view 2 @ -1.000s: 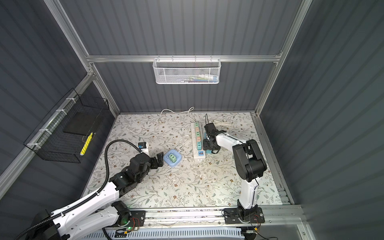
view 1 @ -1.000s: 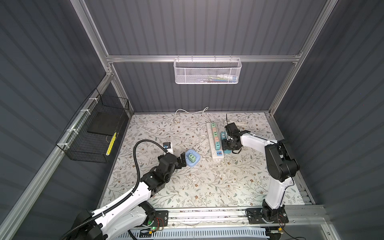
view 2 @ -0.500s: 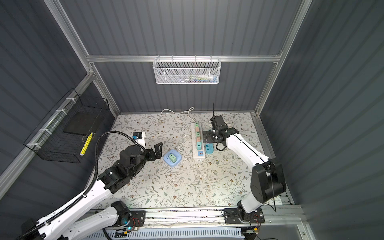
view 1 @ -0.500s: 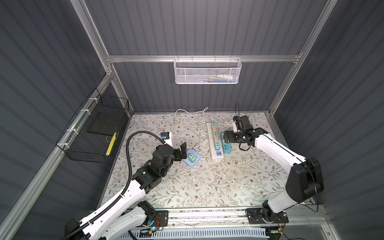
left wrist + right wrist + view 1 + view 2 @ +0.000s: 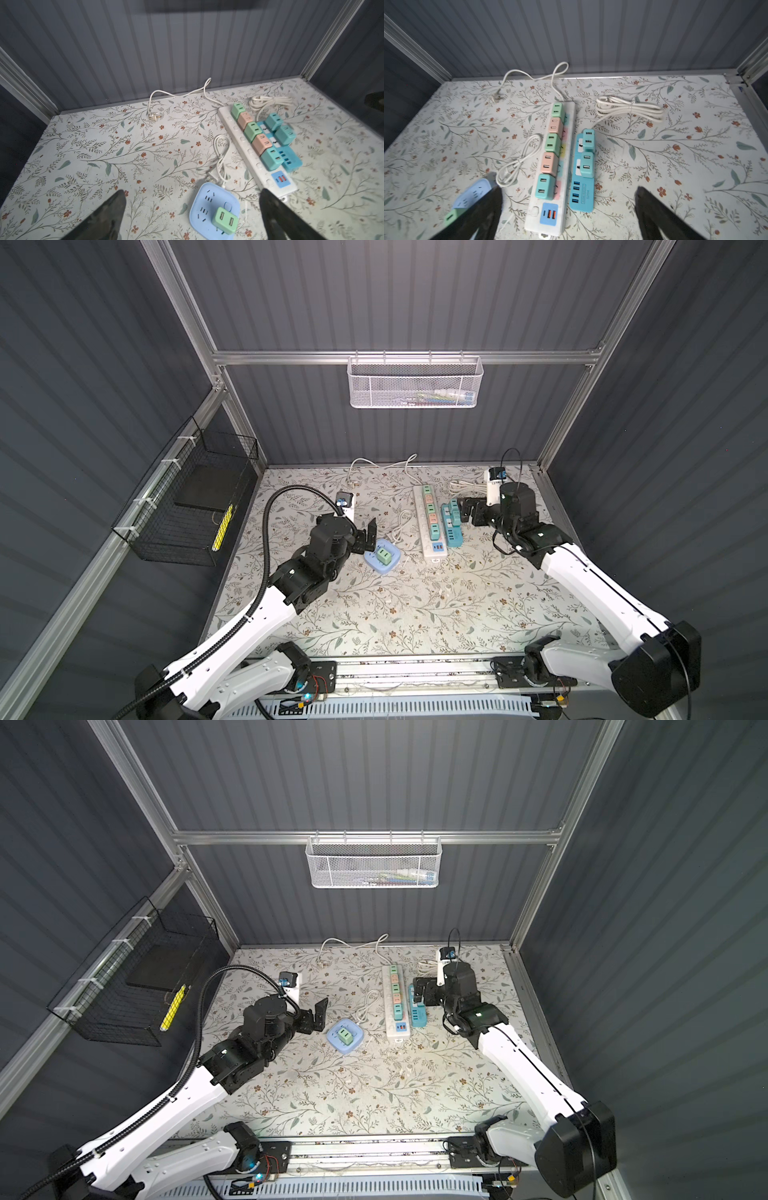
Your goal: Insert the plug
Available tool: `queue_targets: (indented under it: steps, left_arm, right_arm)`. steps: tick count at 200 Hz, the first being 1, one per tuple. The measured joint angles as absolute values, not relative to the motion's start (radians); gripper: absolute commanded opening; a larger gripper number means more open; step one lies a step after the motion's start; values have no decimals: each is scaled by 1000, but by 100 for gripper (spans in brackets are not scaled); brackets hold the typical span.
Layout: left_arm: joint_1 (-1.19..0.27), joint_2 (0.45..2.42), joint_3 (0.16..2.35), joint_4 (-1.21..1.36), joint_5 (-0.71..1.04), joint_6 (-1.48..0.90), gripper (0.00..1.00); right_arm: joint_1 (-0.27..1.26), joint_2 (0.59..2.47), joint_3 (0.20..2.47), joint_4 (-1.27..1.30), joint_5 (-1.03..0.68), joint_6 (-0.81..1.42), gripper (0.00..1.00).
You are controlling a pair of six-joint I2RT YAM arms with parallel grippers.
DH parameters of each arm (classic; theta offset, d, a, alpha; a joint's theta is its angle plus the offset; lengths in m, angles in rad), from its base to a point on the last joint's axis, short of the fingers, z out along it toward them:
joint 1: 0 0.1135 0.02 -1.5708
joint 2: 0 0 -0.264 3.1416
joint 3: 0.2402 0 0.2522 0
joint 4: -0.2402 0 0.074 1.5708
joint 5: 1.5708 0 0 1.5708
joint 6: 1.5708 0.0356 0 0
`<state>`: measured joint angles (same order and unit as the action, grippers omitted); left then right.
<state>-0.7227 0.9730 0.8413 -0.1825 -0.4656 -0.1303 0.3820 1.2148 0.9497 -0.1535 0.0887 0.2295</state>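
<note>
Floral matte covering lay flat over the surface (image 5: 415, 614), and every socket faced up for a straight downward push. Toward the far edge lay the long white power strip (image 5: 532, 220), loaded with smooth pastel cubes (image 5: 550, 164), and just beside it the teal strip (image 5: 582, 195) with two teal plugs (image 5: 586, 165) seated. Nearer the left edge, the green plug (image 5: 225, 220) sat on the rounded blue socket block (image 5: 209, 199), seemingly tilted; I judged it not fully home. My left jaws and right jaws stood spread, pinching nothing.
</note>
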Motion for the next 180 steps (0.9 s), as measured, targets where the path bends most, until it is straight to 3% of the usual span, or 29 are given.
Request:
queue_targets:
  steps: [34,80,142,180]
  left_arm:
    - [-723,982,648,10,-618,-68,100]
    - [-676,1045,415,464,-725,107,100]
    - [-445,1322,381,798,-665,174,100]
    - [-207,1375,319,884,-492,107,100]
  right_arm:
    - [362,1222,839,-67,101,196,99]
    - [313,1179,789,89,101,162,99]
    - [266,1175,757,141,44,176,99]
    - [255,1147,739,159,31,183,99]
